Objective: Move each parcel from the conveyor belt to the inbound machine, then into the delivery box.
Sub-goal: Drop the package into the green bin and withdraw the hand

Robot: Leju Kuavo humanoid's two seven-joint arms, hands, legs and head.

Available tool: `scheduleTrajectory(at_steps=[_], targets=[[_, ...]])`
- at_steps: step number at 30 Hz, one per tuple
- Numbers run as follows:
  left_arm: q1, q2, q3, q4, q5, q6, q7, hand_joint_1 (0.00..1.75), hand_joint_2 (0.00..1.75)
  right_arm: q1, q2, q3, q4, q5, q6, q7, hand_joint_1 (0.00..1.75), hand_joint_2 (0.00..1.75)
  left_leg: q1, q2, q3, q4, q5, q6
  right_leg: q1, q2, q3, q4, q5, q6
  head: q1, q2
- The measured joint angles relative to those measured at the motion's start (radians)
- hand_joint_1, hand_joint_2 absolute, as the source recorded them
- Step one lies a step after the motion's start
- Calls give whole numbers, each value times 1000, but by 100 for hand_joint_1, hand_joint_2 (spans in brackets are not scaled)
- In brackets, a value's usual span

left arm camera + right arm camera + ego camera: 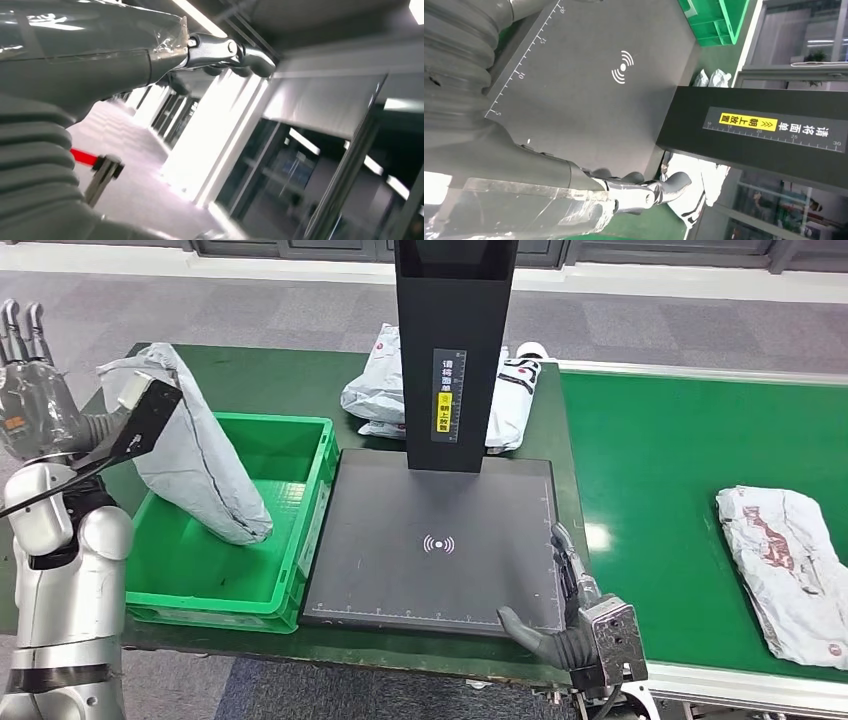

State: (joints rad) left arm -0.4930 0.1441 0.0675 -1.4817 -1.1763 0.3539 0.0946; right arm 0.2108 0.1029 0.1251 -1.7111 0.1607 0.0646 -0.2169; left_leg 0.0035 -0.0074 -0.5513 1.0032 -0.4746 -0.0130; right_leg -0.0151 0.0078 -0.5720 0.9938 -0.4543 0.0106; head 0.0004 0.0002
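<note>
At least four parcels are showing in the head view, and one of them is already leaning in the delivery box. At about nine o'clock the left hand is hanging raised beyond the table's left edge, its fingers pointing up and spread with nothing between them; in the left wrist view that hand is reaching toward a ceiling and glass walls, gripping nothing. Just to its right the grey parcel is standing tilted, its lower end sitting on the floor of the green delivery box and its upper end leaning out over the box's left rim toward ten o'clock. The box is lying on the green table, touching the left edge of the inbound machine, whose dark flat plate is carrying a white wave mark and whose black column is rising at twelve o'clock. Behind that column white parcels with red and black print are lying on the table. At five o'clock the right hand is resting at the plate's near right corner, fingers loosely apart and holding nothing; the right wrist view is showing the same hand over the plate's edge, thumb and fingers parted. At three o'clock a crumpled white parcel is lying on the conveyor belt, well apart from the machine.
</note>
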Motion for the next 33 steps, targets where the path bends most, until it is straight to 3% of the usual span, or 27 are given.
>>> scheduleTrajectory(at_steps=[7,14,25,30,33], targets=[[5,-37,-155,43,-54,-83,29,0,0,-1,9,-26,-1,18,18,2,0,175,0,0,0,0,0,0,0,0,0,0,0,0,0,0],[-6,-75,-255,122,63,-176,-42,0,0,-1,14,-51,-1,25,31,0,0,175,0,0,0,0,0,0,0,0,0,0,0,0,0,0],[-18,-94,-289,164,78,-180,-50,0,0,-1,15,-66,-1,26,34,1,0,175,0,1,0,0,0,0,0,1,0,0,0,0,0,0],[-17,-100,-291,164,159,-177,-82,0,0,-1,15,-69,-1,34,33,0,0,175,0,1,0,0,0,0,0,1,0,0,0,0,0,0],[1,-107,-291,145,244,-153,-109,0,131,-2,15,-87,-1,75,9,4,0,175,0,1,0,0,0,0,0,0,0,0,0,0,0,0]])
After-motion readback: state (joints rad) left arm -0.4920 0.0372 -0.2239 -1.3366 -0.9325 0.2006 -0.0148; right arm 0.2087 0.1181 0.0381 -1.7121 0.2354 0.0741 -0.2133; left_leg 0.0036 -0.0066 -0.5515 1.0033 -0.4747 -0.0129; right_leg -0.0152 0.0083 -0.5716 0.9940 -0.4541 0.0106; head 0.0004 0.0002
